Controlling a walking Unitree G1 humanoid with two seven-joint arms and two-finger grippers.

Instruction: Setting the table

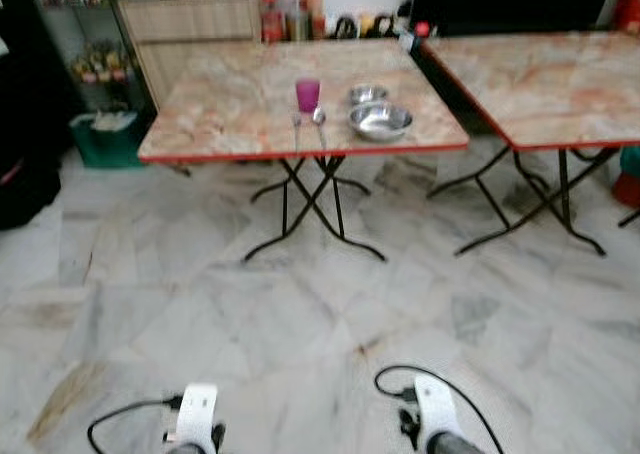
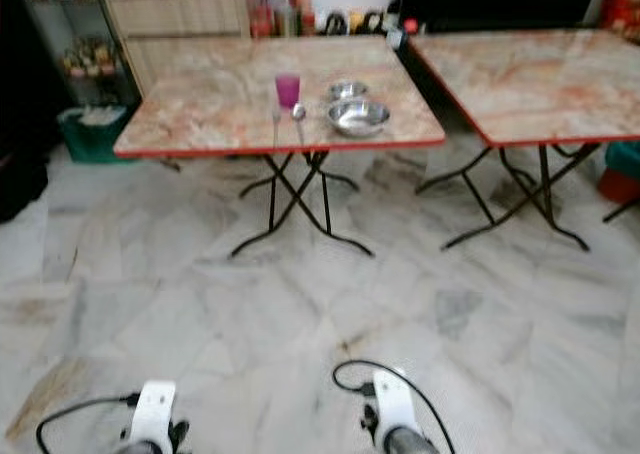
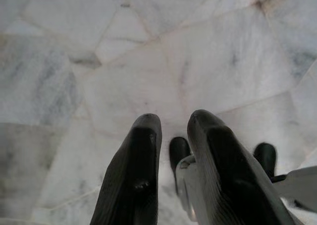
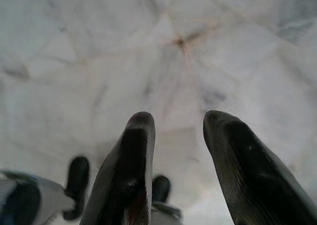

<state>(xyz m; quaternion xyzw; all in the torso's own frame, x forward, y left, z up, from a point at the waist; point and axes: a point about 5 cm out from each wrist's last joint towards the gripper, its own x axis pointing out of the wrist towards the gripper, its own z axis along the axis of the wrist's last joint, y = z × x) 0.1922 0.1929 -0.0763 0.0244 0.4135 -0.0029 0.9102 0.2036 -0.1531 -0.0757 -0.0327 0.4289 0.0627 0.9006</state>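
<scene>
- Left gripper (image 3: 171, 123): hangs low over the marble floor (image 1: 300, 304), well short of the table; fingers a narrow gap apart, nothing between them.
- Folding table (image 1: 220, 114), marble-patterned top with red edge: stands ahead across the floor and carries one place setting near its front edge.
- Pink cup (image 1: 307, 94): upright on the table, just behind the cutlery.
- Fork (image 1: 296, 129) and spoon (image 1: 319, 122): lie side by side, handles toward the front edge, left of the bowls.
- Large steel bowl (image 1: 380, 121): upright beside the spoon; small steel bowl (image 1: 367, 94) sits just behind it.
- Second table (image 1: 540, 84): to the right, with no setting on it.
- Right gripper (image 4: 173, 121): low over the floor, fingers parted wider, holding nothing.
- Judgement: one setting looks laid out; whether more places are wanted cannot be told.
</scene>
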